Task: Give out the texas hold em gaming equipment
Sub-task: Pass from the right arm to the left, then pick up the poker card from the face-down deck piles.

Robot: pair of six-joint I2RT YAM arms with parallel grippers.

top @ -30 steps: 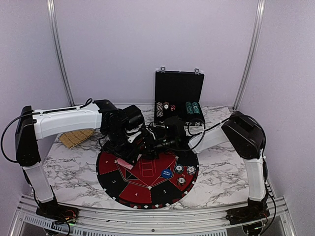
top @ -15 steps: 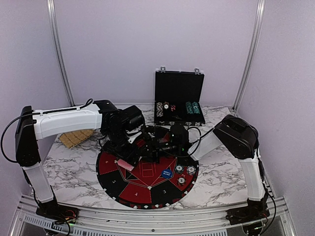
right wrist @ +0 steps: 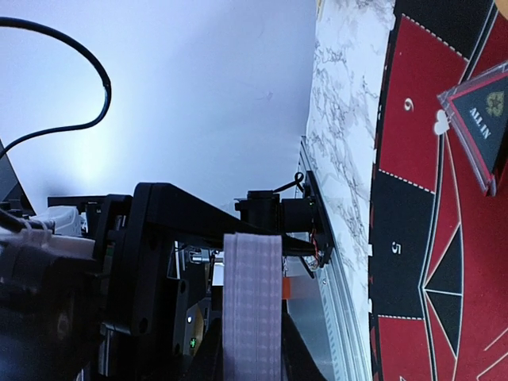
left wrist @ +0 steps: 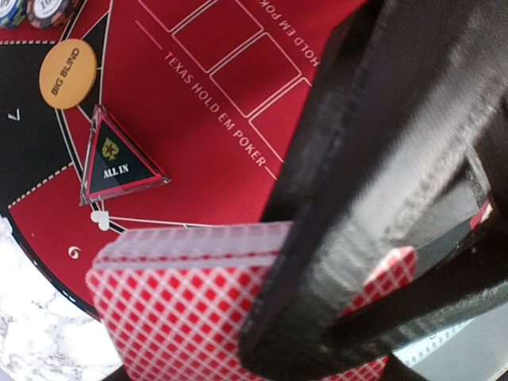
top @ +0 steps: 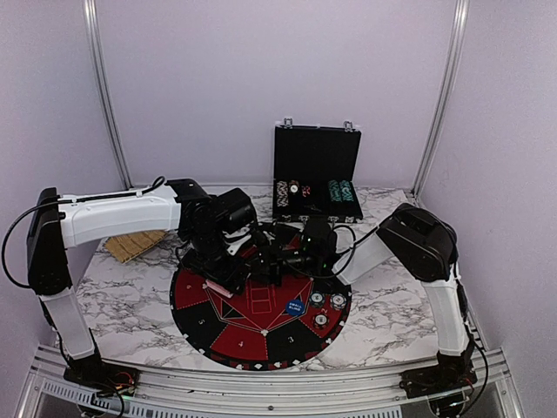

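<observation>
My right gripper (top: 270, 259) is pinched narrow on the deck of red-backed cards (right wrist: 252, 309). My left gripper (top: 231, 270) is at the deck too, fingers wide at its two sides; I cannot tell whether it grips it.

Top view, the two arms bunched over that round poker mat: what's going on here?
Over the round black-and-red numbered mat, the left tool and right tool meet at a deck of red-backed playing cards. It looks like a hand-over, with the right tool gripping it, but whether the left tool grips it too cannot be told. Already on the mat: an orange BIG BLIND disc, a clear triangular ALL IN marker, a blue marker and three stripe-edged round chips. More chips sit in the open black case behind.
</observation>
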